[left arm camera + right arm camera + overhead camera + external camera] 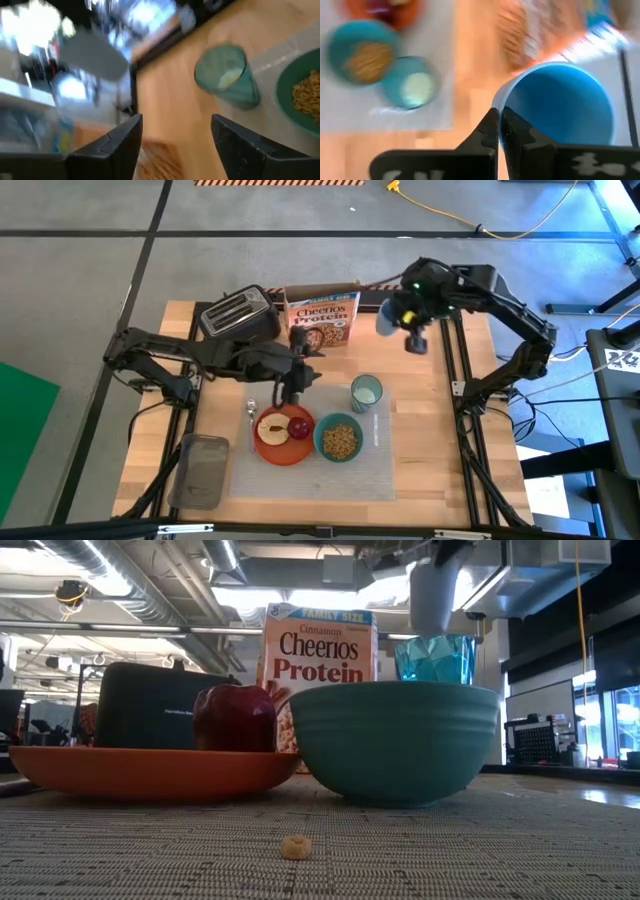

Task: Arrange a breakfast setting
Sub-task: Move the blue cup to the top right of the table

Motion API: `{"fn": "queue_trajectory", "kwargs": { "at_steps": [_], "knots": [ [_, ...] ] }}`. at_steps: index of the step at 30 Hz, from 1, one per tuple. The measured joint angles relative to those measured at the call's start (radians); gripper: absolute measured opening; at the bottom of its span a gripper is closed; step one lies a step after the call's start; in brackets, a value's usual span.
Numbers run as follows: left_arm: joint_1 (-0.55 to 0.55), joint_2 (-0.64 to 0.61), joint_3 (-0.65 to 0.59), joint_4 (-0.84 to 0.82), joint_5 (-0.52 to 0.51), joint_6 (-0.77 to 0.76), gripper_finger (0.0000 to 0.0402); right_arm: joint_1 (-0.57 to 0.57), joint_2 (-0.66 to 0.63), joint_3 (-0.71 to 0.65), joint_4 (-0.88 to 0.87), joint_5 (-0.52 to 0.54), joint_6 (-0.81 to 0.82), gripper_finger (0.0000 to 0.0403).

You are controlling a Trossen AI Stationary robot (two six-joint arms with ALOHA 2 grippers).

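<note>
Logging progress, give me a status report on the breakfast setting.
Left claw open above round orange plate. Right claw shut on blue cup's rim, aloft. Nothing obstructing.

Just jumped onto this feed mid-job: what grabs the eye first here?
The right end effector, raised beside the Cheerios Protein box, is pinching the rim of a blue cup. Below, the placemat holds an orange plate with an apple and a teal bowl of cereal.

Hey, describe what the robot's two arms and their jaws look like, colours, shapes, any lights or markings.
Both arms are dark, near-black jointed links with rounded housings. The right arm carries a small green light near its wrist. The left arm shows no markings I can make out. The left gripper has flat, angular black jaws; the right gripper has black wedge-shaped jaws with faint white lettering on its body, unreadable.
</note>
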Motion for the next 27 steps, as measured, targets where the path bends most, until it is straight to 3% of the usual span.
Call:
{"fn": "queue_trajectory", "kwargs": {
  "at_steps": [4,9,15,21,27],
  "knots": [
    [0.008,0.004,-0.002,-0.081,-0.032,-0.285,0.0230,-0.057,-0.039,-0.158,0.120,0.061,0.164,0.0000],
    [0.001,0.007,-0.007,-0.202,-0.036,-0.579,0.0229,-0.120,-0.135,-0.546,0.401,0.065,0.303,0.0000],
    [-0.052,-0.004,-0.143,-0.195,-0.009,-0.821,0.0229,-0.170,-0.191,-0.898,0.644,0.075,0.365,0.0000],
    [-0.113,-0.004,-0.247,-0.126,0.038,-0.970,0.0229,-0.166,-0.185,-1.040,0.703,0.075,0.410,0.0000],
    [-0.119,-0.005,-0.260,-0.090,0.021,-0.992,0.0229,-0.166,-0.184,-1.060,0.721,0.064,0.426,0.0000]
  ]
}}
